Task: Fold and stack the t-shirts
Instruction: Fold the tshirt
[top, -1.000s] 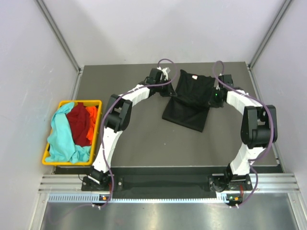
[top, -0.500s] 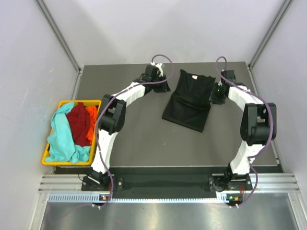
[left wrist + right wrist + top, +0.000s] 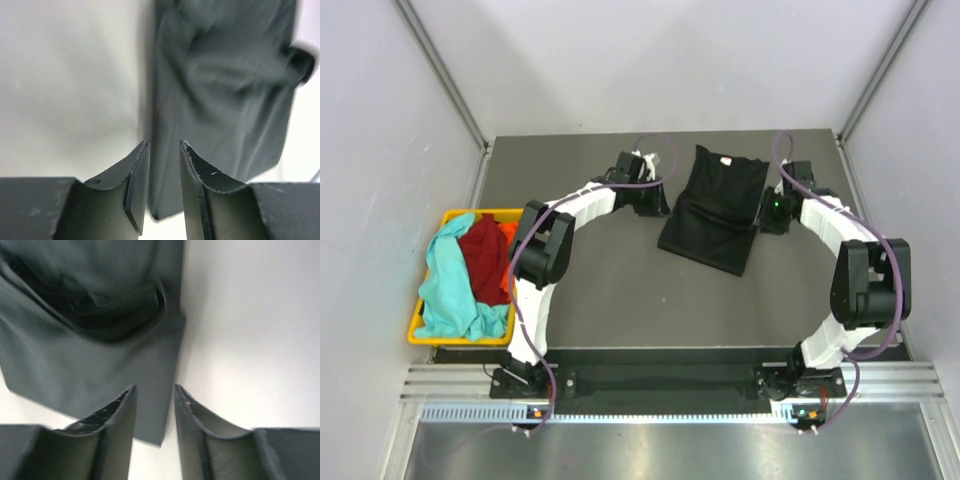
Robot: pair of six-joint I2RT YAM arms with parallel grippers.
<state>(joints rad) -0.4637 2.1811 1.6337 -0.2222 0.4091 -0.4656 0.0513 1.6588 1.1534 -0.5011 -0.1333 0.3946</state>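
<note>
Black t-shirt is lying with its long axis running far-to-near, left end effector and right end effector flanking its side edges, equally near, jaws apart, gripping nothing.

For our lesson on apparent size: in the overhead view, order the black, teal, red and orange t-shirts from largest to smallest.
1. black t-shirt
2. teal t-shirt
3. red t-shirt
4. orange t-shirt
The last three are bunched and overlapping, so this ranks visible parts only.
</note>
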